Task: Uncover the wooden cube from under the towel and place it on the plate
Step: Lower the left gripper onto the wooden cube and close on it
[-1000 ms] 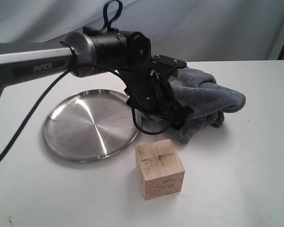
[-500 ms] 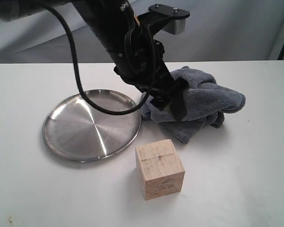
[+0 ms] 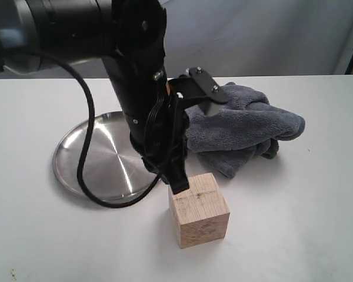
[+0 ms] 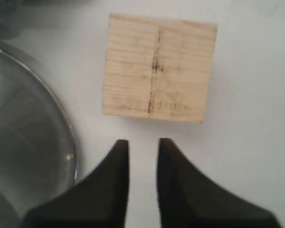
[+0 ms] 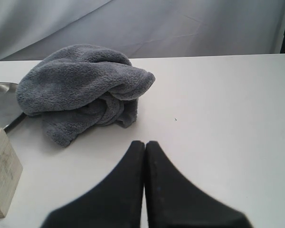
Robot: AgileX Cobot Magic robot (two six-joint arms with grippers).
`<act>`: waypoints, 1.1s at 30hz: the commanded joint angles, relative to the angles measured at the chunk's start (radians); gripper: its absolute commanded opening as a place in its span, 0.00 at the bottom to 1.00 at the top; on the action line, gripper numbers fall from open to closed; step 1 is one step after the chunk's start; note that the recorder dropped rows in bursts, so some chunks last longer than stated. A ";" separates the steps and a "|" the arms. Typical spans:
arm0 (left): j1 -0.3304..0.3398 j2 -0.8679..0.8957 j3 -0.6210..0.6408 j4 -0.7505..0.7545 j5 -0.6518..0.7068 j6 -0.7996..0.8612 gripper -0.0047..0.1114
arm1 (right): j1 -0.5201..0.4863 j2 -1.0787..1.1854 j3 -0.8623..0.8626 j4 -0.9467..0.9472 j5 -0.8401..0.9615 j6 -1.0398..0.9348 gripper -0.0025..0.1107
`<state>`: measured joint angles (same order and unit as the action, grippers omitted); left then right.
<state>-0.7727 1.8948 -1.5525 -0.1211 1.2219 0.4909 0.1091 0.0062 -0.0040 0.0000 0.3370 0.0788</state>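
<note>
The wooden cube (image 3: 199, 210) stands uncovered on the white table, just in front of the plate's right rim. In the left wrist view the cube (image 4: 159, 71) lies a short way beyond my left gripper (image 4: 142, 142). That gripper is open by a narrow gap with only table between the fingers. From the exterior camera the left gripper (image 3: 177, 187) points down at the cube's back left edge. The steel plate (image 3: 100, 158) holds nothing. The blue-grey towel (image 3: 247, 126) lies bunched behind the cube. My right gripper (image 5: 145, 143) is shut and holds nothing, facing the towel (image 5: 80, 85).
The left arm's black cable (image 3: 88, 176) loops over the plate. A grey backdrop (image 3: 270, 35) hangs behind the table's far edge. The right wrist view shows bare white table (image 5: 228, 118) to the right of the towel, and the cube (image 5: 2, 175) at its edge.
The left gripper has left the towel, lifted, and swung forward and down to the cube's back edge. The towel and cube have stayed put.
</note>
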 commanded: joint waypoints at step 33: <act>-0.011 -0.006 0.081 -0.175 -0.132 0.281 0.94 | 0.002 -0.006 0.004 0.000 -0.002 0.004 0.02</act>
<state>-0.7808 1.8948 -1.4772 -0.2678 1.1212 0.7535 0.1091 0.0062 -0.0040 0.0000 0.3370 0.0788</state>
